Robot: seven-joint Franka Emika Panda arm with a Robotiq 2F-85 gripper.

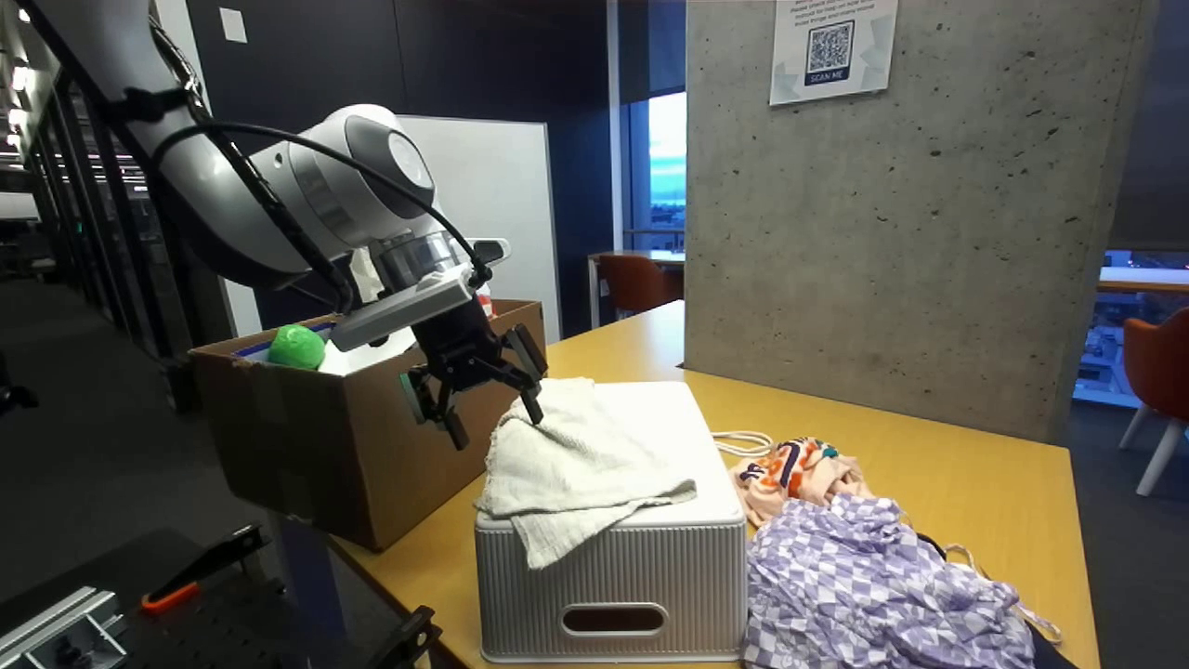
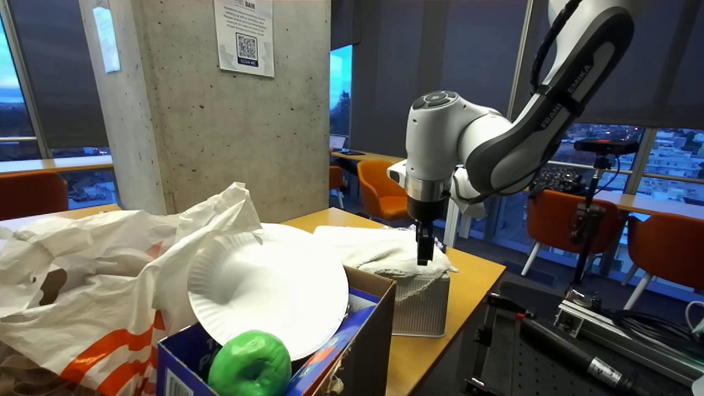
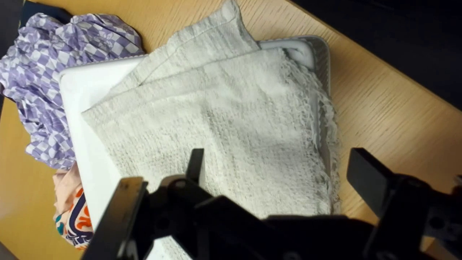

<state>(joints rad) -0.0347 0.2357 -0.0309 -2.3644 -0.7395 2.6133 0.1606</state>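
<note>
My gripper (image 1: 497, 426) is open and points down at the edge of a ribbed white-grey box (image 1: 529, 595). An off-white woven cloth (image 1: 585, 455) lies folded on the box top and hangs over its edges. In the wrist view, one finger of the gripper (image 3: 277, 159) is over the cloth (image 3: 223, 119), the other past its frayed edge over the table. Nothing is between the fingers. The gripper (image 2: 424, 257) also shows edge-on in an exterior view, in front of the cloth (image 2: 385, 256). I cannot tell whether a fingertip touches the cloth.
A cardboard box (image 1: 279, 437) holding a green round object (image 2: 250, 363) and white paper plates (image 2: 275, 297) stands beside the ribbed box. A purple checked cloth (image 1: 882, 585) and a peach patterned cloth (image 1: 841, 476) lie on its other side. A white plastic bag (image 2: 110, 275) is near the plates.
</note>
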